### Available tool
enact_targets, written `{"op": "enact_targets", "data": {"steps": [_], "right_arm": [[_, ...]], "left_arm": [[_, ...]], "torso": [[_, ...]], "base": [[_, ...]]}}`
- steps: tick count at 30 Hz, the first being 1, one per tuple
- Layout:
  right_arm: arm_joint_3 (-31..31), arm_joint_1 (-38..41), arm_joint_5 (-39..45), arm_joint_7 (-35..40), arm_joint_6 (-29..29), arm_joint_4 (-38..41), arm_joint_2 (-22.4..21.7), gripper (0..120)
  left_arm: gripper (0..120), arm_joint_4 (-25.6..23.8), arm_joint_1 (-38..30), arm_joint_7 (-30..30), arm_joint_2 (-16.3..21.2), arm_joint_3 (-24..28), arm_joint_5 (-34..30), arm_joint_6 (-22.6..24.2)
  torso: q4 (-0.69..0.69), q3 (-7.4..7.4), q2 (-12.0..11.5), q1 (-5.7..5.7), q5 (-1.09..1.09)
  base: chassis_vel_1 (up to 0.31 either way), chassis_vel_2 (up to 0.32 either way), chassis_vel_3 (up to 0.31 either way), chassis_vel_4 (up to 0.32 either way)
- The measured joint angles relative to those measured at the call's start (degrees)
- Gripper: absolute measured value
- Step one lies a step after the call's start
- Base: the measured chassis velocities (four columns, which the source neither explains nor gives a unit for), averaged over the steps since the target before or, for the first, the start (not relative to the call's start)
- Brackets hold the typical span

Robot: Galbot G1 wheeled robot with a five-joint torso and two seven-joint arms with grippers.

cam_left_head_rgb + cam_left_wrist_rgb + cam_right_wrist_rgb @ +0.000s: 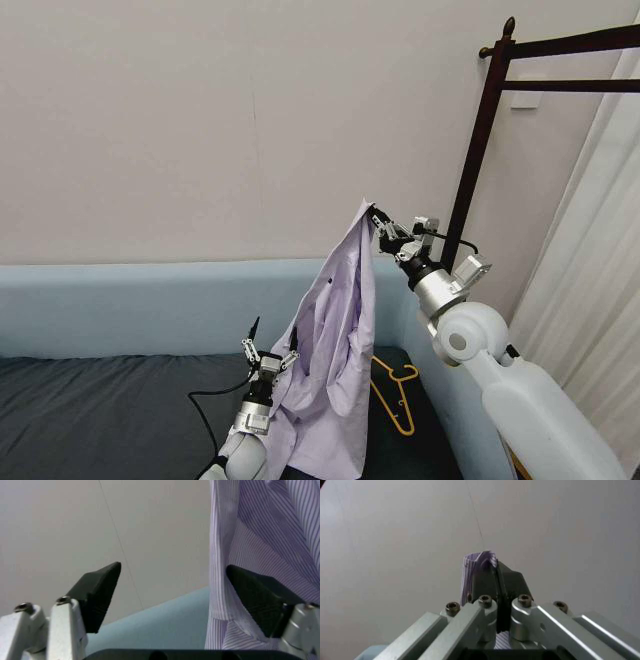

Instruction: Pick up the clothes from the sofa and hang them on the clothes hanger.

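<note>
A lilac striped shirt [335, 370] hangs in the air above the sofa, pinched at its top by my right gripper [376, 222], which is shut on the cloth [479, 561]. The shirt's lower part drapes down onto the dark seat. My left gripper [270, 352] points upward beside the hanging shirt, open, with one finger [257, 598] against the striped fabric [270, 536] and nothing clamped between the pads. The dark wooden clothes rack [480, 130] stands to the right behind my right arm. A yellow hanger [395, 395] lies on the seat.
The light blue sofa back [130, 305] and dark grey cushion [100, 415] stretch to the left. A plain wall rises behind. A pale curtain [600, 270] hangs at the right edge, close to the rack.
</note>
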Motion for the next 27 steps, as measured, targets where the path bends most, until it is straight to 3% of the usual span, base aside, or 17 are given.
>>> {"op": "enact_targets", "data": {"steps": [5,8,13,17,22,27], "right_arm": [[-0.03,0.0,0.0,0.0,-0.01,0.0,0.08,0],[-0.2,0.02,-0.01,-0.01,-0.03,0.04,0.16,0],[-0.22,0.03,-0.01,-0.01,-0.07,0.34,0.14,0],[-0.05,-0.06,0.05,0.0,-0.11,0.59,-0.3,0],[-0.02,-0.15,0.13,-0.01,-0.11,0.79,-0.47,0],[-0.02,-0.13,0.24,-0.01,-0.1,0.96,-0.75,0]], "left_arm": [[69,0.51,-0.48,0.39,-0.31,-0.01,-0.51,0.09],[52,0.8,-0.91,0.97,-0.79,0.12,-1.06,0.15],[40,0.8,-1.07,1.34,-0.94,0.39,-1.13,0.15],[19,0.74,-1.15,2.34,-0.96,0.51,-1.98,0.24],[2,0.46,-0.88,3.58,-0.57,0.56,-3.79,0.21],[0,-0.92,-0.62,5.16,0.57,0.52,-6.38,-1.07]], "torso": [[-0.01,0.0,0.0,0.0,0.01],[-0.01,0.0,0.0,0.0,0.01],[-0.01,0.0,0.0,0.0,0.01],[-0.01,0.0,0.0,0.0,0.01],[0.0,0.0,0.0,0.0,0.01],[0.0,0.0,0.0,0.0,0.0]], "base": [[0.0,0.0,0.0,0.0],[0.0,0.0,0.0,0.0],[0.0,0.0,0.0,0.0],[0.0,0.0,0.0,0.0],[0.0,0.0,0.0,0.0],[0.0,0.0,0.0,0.0]]}}
